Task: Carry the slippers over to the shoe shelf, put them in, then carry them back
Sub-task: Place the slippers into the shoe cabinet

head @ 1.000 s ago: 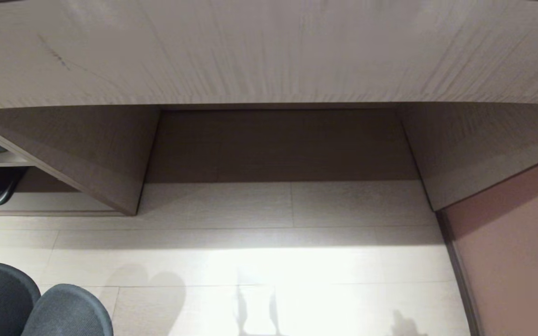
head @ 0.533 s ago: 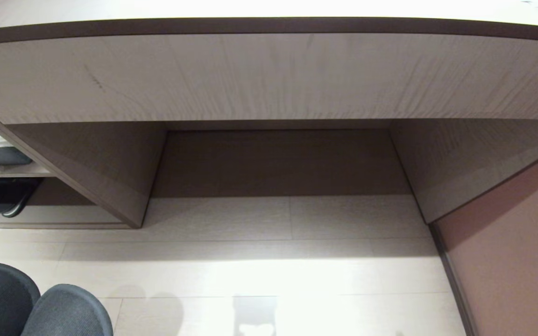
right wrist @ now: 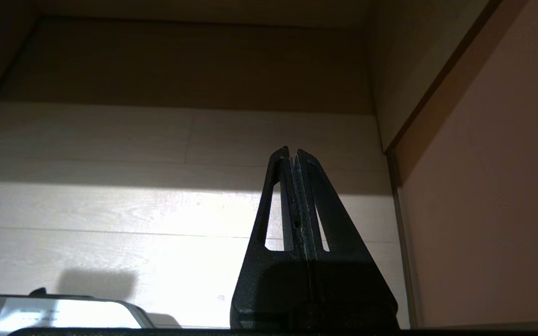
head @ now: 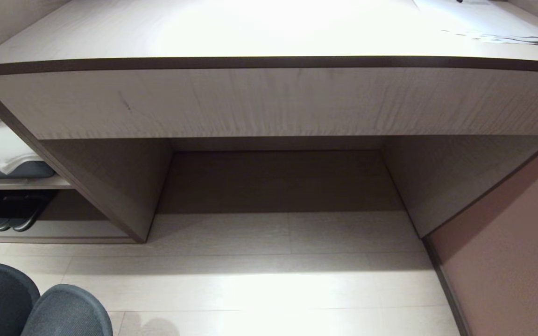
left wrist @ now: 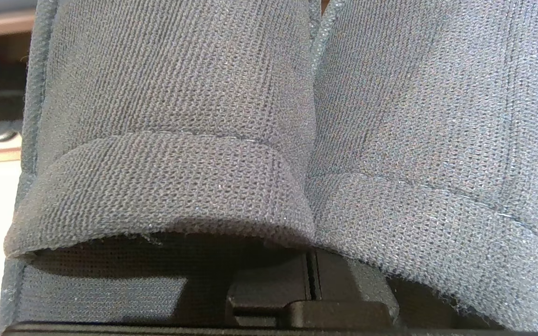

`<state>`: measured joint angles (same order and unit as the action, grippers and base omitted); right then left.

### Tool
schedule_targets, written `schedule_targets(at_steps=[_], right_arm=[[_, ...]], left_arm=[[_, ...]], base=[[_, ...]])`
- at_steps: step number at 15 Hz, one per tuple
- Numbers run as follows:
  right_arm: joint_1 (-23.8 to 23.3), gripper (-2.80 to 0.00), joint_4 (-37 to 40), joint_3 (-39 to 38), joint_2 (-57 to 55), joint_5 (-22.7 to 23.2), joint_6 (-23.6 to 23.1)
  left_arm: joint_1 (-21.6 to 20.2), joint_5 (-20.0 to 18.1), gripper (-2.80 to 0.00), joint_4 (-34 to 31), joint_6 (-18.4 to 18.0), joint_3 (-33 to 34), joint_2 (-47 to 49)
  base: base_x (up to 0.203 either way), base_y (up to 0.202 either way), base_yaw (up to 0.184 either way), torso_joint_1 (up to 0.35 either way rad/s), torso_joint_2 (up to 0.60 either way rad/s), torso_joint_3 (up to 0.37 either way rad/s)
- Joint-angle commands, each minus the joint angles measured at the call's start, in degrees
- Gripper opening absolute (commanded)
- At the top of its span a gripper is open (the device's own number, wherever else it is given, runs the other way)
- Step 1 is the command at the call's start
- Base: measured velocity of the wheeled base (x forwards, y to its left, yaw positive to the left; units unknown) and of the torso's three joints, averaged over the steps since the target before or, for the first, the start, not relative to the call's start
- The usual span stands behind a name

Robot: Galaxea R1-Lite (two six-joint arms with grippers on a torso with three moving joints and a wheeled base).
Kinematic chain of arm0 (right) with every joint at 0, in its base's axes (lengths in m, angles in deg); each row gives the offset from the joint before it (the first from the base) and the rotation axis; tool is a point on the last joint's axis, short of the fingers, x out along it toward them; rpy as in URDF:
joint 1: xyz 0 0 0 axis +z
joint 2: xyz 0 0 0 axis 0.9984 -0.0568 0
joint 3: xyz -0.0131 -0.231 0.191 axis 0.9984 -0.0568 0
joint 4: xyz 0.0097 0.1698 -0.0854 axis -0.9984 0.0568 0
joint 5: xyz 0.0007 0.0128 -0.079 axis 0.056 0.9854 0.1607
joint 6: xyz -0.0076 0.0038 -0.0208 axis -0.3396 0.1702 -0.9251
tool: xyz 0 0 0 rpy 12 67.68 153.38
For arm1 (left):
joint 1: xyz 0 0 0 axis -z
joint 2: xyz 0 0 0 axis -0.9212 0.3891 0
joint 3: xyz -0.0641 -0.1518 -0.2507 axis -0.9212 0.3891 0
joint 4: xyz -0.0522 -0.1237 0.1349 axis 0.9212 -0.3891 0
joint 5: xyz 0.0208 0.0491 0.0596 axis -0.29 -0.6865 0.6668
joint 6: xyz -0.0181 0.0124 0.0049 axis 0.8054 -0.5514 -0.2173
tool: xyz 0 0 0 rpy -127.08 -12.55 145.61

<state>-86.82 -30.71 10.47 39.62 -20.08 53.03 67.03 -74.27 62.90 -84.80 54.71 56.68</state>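
Knitted dark fabric fills the left wrist view: the slippers [left wrist: 269, 140] sit side by side, pinched together at their inner edges by the left claw [left wrist: 311, 280], clenched tight on them. In the head view their rounded toes poke in at lower left. They look light, soft and floppy, so a hold on both collars at once suits them. At far left waits the shoe shelf [head: 54, 231], another dark pair [head: 14, 217] inside. The right claw [right wrist: 293, 156] hangs clenched, carrying nothing.
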Motion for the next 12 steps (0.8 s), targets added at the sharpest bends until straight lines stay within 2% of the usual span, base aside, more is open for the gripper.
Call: schedule_targets(at_steps=[1, 12], right_arm=[[0.05, -2.80, -0.02, 0.00, 0.01, 0.02, 0.01], [-0.01, -2.80, -0.02, 0.00, 0.01, 0.02, 0.01]], left_arm=[[-0.01, 0.00, -2.80, -0.02, -0.03, 0.01, 0.09], [-0.01, 0.00, -2.80, 0.06, -0.03, 0.01, 0.09]], base=[[0.000, 0.000, 0.000, -0.002, 0.00, 0.209], [0.000, 0.000, 0.000, 0.002, 0.00, 0.203]])
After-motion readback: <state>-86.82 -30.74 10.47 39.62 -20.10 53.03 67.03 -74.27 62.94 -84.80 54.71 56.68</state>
